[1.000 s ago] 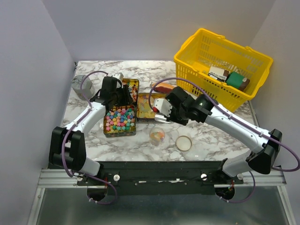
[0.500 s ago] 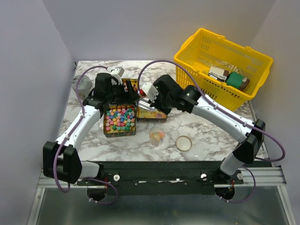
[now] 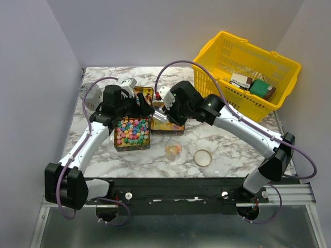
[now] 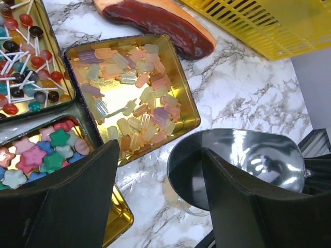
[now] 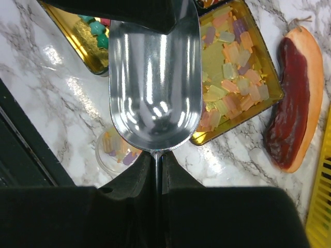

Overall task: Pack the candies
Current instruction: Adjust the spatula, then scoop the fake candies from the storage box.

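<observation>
My arms rise from the near edge of the table and bend inward, meeting above the tins. Left gripper [image 4: 159, 152]: jaws spread wide, grasping nothing. Right gripper [image 5: 156, 164]: clamped on the thin handle of a polished steel scoop [image 5: 155, 88], whose rounded, mirror-bright bowl hangs over the gap between two tins. Nearest me, on the grey-veined marble table [image 3: 222, 155], stand a clear round cup [image 3: 173, 150] holding a few pastel candies and, just beside it, a pale round lid [image 3: 202, 157]. Beyond these, a gold tin [image 3: 132, 148] holds matte star-shaped candies [image 4: 44, 155]. A square gold tin [image 4: 184, 77] holds translucent oblong pieces [image 4: 139, 108] in yellow, orange and pink. A third tin [image 4: 62, 59] holds glossy ball sweets [image 4: 20, 57] on white sticks. Farther off lies a smooth reddish-brown slab [image 4: 155, 20], and farthest is a yellow plastic mesh basket [image 3: 222, 82] with boxed packets [image 3: 253, 85].
</observation>
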`<state>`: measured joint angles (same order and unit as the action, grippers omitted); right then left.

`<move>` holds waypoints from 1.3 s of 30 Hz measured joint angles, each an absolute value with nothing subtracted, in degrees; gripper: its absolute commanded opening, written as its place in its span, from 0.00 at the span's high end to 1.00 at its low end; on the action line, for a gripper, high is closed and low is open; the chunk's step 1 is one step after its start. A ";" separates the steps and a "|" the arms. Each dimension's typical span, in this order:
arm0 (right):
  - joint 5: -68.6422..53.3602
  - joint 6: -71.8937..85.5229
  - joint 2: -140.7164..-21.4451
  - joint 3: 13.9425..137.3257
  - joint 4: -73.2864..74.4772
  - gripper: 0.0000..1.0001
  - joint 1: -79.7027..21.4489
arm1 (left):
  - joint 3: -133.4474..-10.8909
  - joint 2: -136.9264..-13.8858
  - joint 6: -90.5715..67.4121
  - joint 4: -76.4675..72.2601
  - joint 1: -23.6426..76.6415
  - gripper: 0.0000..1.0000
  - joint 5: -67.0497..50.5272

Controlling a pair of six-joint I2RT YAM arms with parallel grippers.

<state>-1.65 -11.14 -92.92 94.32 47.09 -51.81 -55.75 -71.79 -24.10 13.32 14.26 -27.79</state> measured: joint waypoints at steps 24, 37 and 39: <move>-4.93 -4.51 -96.75 99.44 48.51 0.99 -51.72 | -56.71 -69.73 -27.75 17.72 13.21 0.19 -19.88; -16.49 2.22 -116.92 119.59 54.65 0.99 -51.92 | -57.34 -74.78 -31.42 31.16 3.07 0.23 -1.37; -18.11 3.75 -119.68 122.06 56.31 0.99 -51.94 | -56.53 -74.81 -31.40 31.48 3.05 0.26 -0.32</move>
